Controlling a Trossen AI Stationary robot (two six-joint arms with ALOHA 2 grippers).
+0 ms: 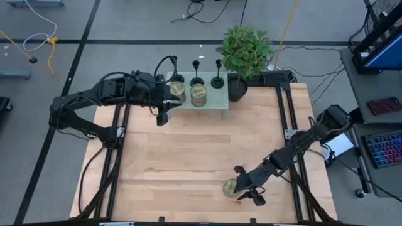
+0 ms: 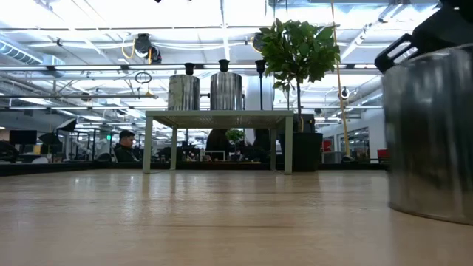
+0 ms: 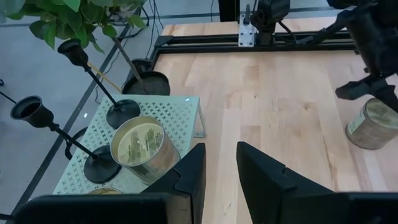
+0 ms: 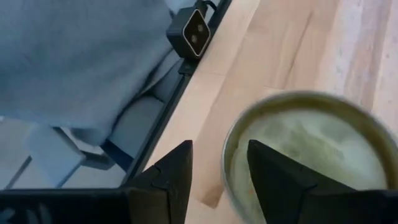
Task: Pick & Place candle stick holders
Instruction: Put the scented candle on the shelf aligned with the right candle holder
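Three matching black candle stick holders [image 1: 196,73], each a round disc base with a thin stem and small cup, are standing in a row along the far edge of a pale green perforated stand [image 1: 217,100] at the table's far side, with two metal tins [image 1: 198,94] sitting in front of them. The left gripper [image 1: 162,117] is hovering narrowly parted just left of the stand, while the right gripper [image 1: 245,190] is straddling the rim of a third tin [image 1: 230,186] near the table's front right. The wooden table [image 1: 188,157] is sitting in a bright workshop with a potted plant [image 1: 245,50] just right of the stand.
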